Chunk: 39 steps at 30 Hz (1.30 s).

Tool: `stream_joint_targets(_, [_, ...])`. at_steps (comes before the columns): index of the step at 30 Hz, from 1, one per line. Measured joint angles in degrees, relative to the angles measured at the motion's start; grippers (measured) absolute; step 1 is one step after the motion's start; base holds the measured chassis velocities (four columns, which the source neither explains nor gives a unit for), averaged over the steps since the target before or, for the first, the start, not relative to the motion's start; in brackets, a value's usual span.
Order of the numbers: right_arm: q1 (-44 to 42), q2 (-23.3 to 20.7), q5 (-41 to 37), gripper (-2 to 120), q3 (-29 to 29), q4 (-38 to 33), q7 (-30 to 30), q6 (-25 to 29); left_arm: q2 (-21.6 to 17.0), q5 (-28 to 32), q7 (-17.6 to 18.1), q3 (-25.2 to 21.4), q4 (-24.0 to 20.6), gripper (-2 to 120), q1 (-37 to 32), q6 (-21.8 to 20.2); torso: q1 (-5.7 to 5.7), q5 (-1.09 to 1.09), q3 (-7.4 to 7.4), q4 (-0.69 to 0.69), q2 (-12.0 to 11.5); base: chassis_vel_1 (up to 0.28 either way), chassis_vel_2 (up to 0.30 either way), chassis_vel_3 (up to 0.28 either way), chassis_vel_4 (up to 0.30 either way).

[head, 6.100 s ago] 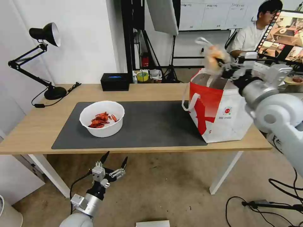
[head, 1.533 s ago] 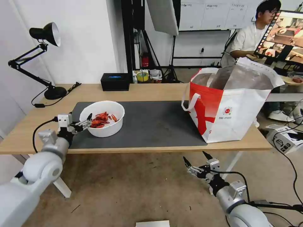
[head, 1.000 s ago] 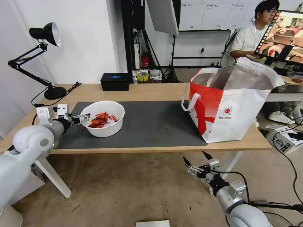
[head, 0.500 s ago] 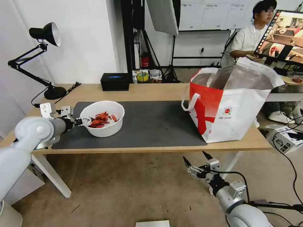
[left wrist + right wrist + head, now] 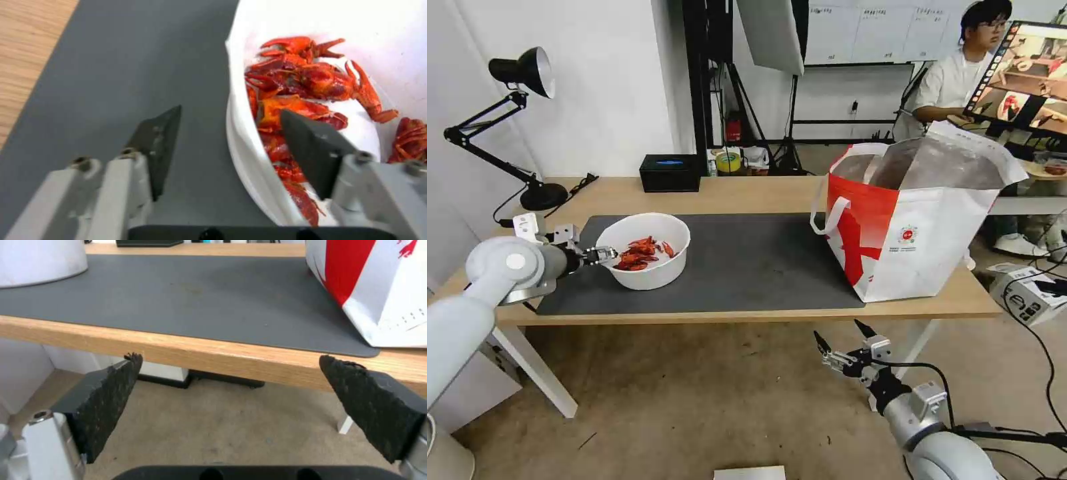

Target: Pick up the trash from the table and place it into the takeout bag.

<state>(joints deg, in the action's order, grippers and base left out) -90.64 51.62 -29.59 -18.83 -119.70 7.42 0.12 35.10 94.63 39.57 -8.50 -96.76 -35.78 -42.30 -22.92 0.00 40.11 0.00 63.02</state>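
Head view, nearest ground: right gripper point(image 5: 838, 342) parked low under the near table edge, jaws spread, nothing between them. Right wrist view agrees, with bare floor between its black pads point(image 5: 109, 396).

Next out, light wood rectangular table point(image 5: 740, 193) with large dark grey mat point(image 5: 747, 260). On the mat's left part sits the white round bowl of red crayfish shells point(image 5: 642, 251). Left gripper point(image 5: 602, 254) is at the bowl's left rim. Left wrist view: gripper point(image 5: 231, 140) closing, jaws straddling the thin white wall, one black finger point(image 5: 158, 146) outside over the mat, the other inside above the shells point(image 5: 307, 78). Whether either finger already touches the wall is hard to say from this angle.

Handling, as a judgement: bowl looks thin-walled and light, probably slightly flexible, smooth and a bit slippery. Shells are loose and will spill if it tips. The rim where the jaws stand is the sensible hold: pinch firmly and keep the bowl level, since a one-sided grip invites sagging on the far side.

Right side of the mat: large white-and-red insulated takeout bag point(image 5: 907, 227) with silver foil lining, upright, mouth open, well apart from the bowl.

Far edge: black box with blue top point(image 5: 670, 173), and a black desk lamp point(image 5: 507, 127) at far left.
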Motion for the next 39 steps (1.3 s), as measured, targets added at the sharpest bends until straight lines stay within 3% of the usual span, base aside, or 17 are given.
stream_joint_targets(6, [0.00,0.00,0.00,100,0.00,0.00,0.00,0.00,-0.57,1.56,0.44,1.45,0.05,29,1.24,0.06,0.00,0.00,0.00,0.00,0.00,0.000,0.000,0.000,0.000])
stream_joint_targets(15, [0.00,0.00,0.00,100,0.00,0.00,0.00,0.00,-0.97,2.70,0.59,1.52,-0.28,0,0.77,0.15,0.00,0.00,0.00,0.00,0.00,0.000,0.000,0.000,0.000])
stream_joint_targets(29, [0.00,0.00,0.00,100,0.00,0.00,0.00,0.00,0.21,4.52,-0.57,1.11,-4.70,0,3.28,1.95,0.00,0.00,0.00,0.01,0.00,0.000,0.000,0.000,0.000])
stream_joint_targets(39, [0.00,0.00,0.00,100,-0.01,0.00,0.00,0.00,1.54,11.96,2.91,7.84,-5.38,0,18.51,3.13,0.00,0.01,0.00,0.01,0.00,0.000,0.000,0.000,0.000])
